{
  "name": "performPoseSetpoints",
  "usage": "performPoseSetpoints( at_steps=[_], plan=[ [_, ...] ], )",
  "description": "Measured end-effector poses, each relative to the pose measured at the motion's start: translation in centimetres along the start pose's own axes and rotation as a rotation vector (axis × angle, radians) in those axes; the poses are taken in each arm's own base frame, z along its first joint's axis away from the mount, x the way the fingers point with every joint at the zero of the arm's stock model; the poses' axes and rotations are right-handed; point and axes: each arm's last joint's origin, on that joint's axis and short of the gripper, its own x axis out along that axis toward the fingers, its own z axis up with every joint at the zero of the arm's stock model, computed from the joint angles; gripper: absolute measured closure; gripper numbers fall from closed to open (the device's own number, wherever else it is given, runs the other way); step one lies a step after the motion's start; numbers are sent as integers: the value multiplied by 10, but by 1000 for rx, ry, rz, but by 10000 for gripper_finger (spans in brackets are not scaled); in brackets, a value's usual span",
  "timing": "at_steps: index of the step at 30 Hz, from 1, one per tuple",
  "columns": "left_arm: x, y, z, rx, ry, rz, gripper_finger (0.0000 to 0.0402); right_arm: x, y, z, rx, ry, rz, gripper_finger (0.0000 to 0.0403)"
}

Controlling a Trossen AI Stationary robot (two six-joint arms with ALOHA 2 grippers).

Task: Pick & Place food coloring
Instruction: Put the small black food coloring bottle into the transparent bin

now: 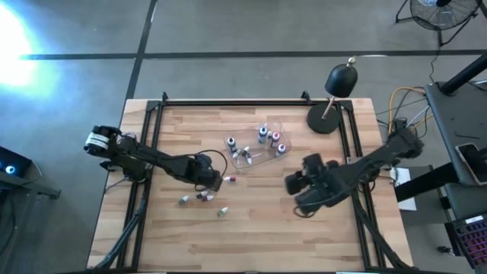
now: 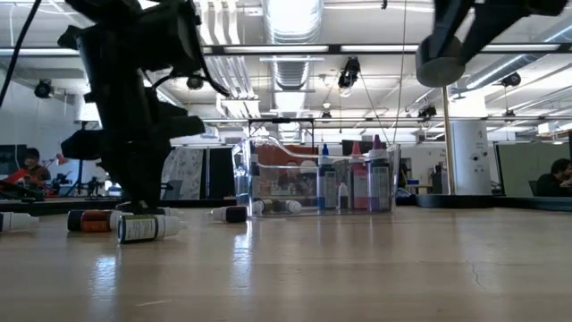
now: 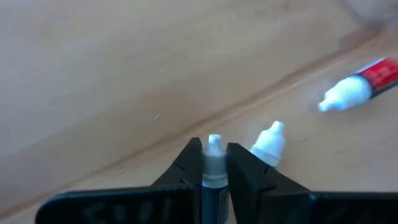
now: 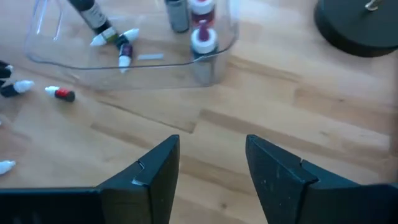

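Observation:
Several tiny food coloring bottles lie on their sides on the wooden table near my left gripper (image 1: 211, 181): one with a red label (image 3: 373, 78), a white-capped one (image 3: 268, 142), and others (image 1: 185, 200) (image 1: 222, 211). More stand or lie inside a clear plastic tub (image 1: 268, 128). My left gripper (image 3: 215, 163) is low over the table and shut on one small bottle (image 3: 215, 149). My right gripper (image 1: 293, 185) (image 4: 211, 149) hovers open to the right of the tub, touching nothing. My left gripper pinches a small bottle between its two fingers (image 3: 189, 163), at the neck just behind the whitish dropper tip (image 3: 215, 175). The bottle lies along the fingers, with its tip sticking out past their ends. I cannot tell whether it still rests on the table.
A black desk lamp stands at the far right of the table, base (image 1: 325, 120) and head (image 1: 341, 80). Black frame rails run along the table's left, right and far edges. Bare wood lies toward the near edge. People sit in the room beyond the table.

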Motion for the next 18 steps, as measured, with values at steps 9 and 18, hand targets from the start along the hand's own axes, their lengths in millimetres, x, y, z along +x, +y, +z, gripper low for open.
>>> performPoseSetpoints(
  at_steps=[9, 18],
  plan=[
    [-64, -50, 31, -41, -210, -128, 387, 2, -51, -6, -24, -54, 80, 235],
    [-131, -98, 83, 77, -670, -204, 373, 11, -56, -12, -109, -52, 99, 234]
  ],
)
